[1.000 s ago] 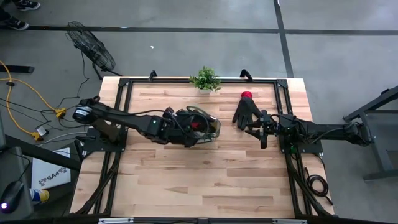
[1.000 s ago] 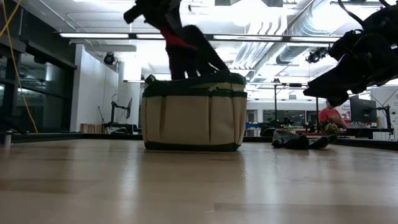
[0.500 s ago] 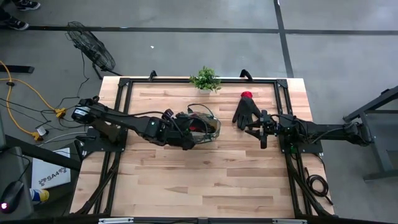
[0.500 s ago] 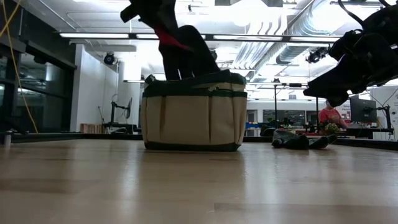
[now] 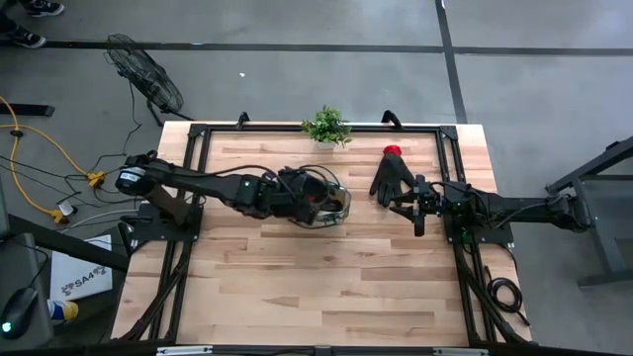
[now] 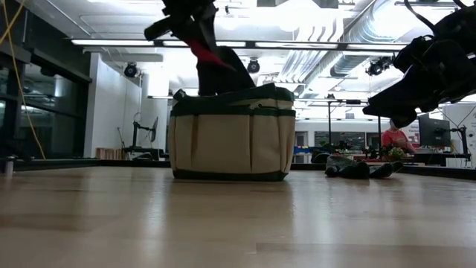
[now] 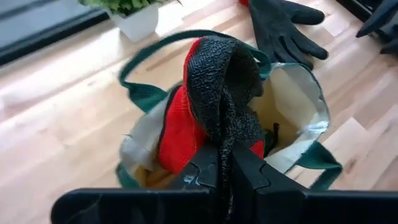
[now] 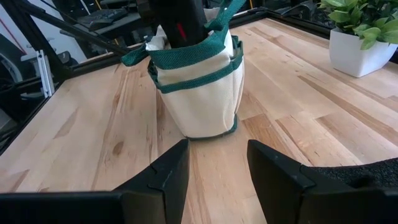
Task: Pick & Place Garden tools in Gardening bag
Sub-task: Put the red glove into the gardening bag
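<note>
On the wooden table (image 5: 297, 287), the round khaki bag (image 6: 230, 141) with green trim stands upright near the middle, and the left gripper (image 7: 225, 163) hangs over its open mouth, pinched tight on a black glove with a red cuff (image 7: 217, 87) that droops into the bag. The right gripper (image 8: 214, 165) hovers above the table's right side with its fingers apart and nothing between them. A second black glove (image 5: 393, 176) lies flat just beside it, and a small potted plant (image 5: 326, 127) sits at the table's far edge.
</note>
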{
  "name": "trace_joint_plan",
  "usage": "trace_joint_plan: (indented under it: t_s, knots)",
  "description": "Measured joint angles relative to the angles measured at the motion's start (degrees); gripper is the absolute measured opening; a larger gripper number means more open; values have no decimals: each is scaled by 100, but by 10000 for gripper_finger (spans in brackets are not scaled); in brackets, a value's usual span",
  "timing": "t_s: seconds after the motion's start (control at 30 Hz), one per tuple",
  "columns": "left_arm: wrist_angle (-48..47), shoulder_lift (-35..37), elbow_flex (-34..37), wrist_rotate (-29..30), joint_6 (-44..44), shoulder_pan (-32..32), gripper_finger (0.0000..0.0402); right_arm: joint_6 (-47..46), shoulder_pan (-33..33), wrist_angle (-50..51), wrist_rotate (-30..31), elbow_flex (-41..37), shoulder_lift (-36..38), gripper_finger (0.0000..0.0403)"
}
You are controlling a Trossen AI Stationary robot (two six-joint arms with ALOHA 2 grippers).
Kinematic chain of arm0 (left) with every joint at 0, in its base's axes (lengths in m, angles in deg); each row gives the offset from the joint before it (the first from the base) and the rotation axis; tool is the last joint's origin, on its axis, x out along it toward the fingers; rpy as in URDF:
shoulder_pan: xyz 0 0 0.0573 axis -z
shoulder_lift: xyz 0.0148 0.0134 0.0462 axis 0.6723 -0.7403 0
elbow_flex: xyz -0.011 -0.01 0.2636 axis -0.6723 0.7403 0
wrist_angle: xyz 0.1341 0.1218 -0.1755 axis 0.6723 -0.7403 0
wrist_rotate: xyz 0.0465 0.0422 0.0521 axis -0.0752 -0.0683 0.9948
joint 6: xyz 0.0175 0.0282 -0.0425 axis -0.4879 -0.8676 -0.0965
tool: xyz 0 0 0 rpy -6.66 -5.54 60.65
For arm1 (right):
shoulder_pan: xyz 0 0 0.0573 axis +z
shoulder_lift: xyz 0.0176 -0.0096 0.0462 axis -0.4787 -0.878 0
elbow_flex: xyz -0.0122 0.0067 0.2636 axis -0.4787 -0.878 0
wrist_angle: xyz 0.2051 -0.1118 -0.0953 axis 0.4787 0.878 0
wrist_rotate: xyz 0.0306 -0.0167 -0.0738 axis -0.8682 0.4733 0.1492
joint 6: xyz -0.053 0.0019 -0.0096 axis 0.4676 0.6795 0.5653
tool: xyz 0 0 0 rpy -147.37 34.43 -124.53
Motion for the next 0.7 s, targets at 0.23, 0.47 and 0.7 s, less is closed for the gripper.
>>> trace_joint_plan:
  t_s: [0.23, 0.47, 0.7]
  knots:
    - [540, -424, -2, -418, -42, -96, 6, 0, 0, 0, 0, -2, 0, 153]
    - [725, -795, -2, -666, 20, -346, 6, 0, -1, 4, 0, -2, -28, 153]
    - [904, -1099, -2, -1093, 24, -598, 6, -2, -1, 7, -1, 0, -59, 153]
